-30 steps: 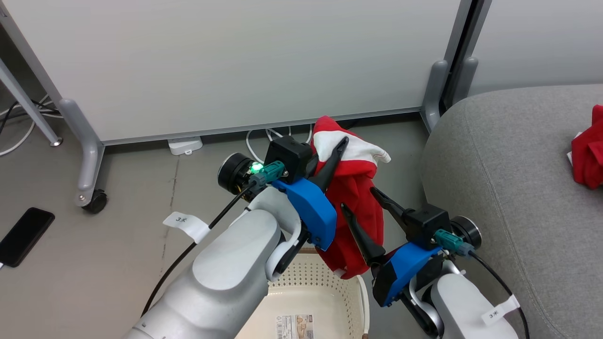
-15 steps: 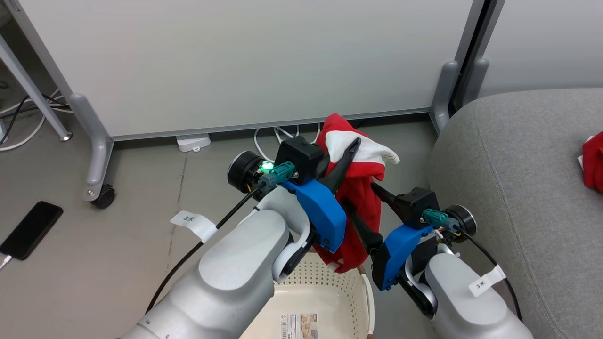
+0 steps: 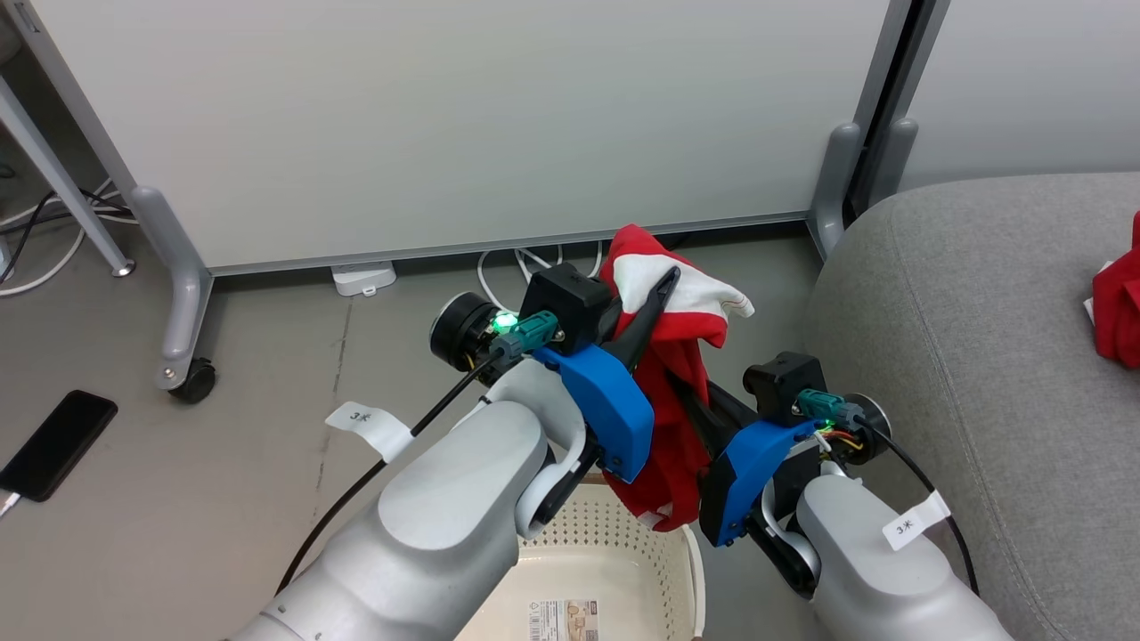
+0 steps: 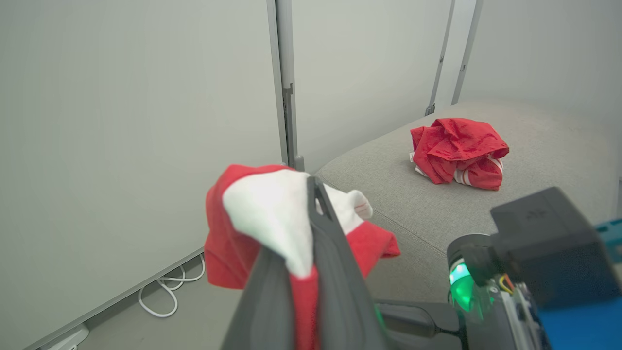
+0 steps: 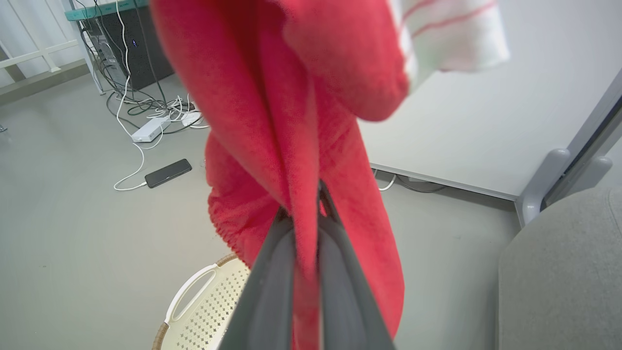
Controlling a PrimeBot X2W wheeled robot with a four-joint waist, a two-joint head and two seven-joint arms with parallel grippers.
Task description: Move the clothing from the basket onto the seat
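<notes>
A red garment with white trim [image 3: 668, 445] hangs in the air above the cream basket [image 3: 614, 552], held by both arms. My left gripper [image 3: 668, 278] is shut on its white-trimmed top, also seen in the left wrist view [image 4: 313, 184]. Lower down, my right gripper [image 3: 693, 401] is shut on the red fabric; in the right wrist view the cloth [image 5: 272, 97] is pinched between its closed fingers [image 5: 320, 189]. A second red garment [image 4: 457, 150] lies crumpled on the grey seat [image 3: 980, 312] to the right. What the basket holds is mostly hidden by my arms.
A white partition panel on a castered foot [image 3: 183, 374] stands behind the basket, with cables and a power strip [image 3: 363, 278] at its base. A black phone [image 3: 53, 441] lies on the grey floor at the left.
My right gripper, open around the hanging garment a second ago, has shut on its lower part. The left gripper keeps its hold. The head view has shifted slightly.
</notes>
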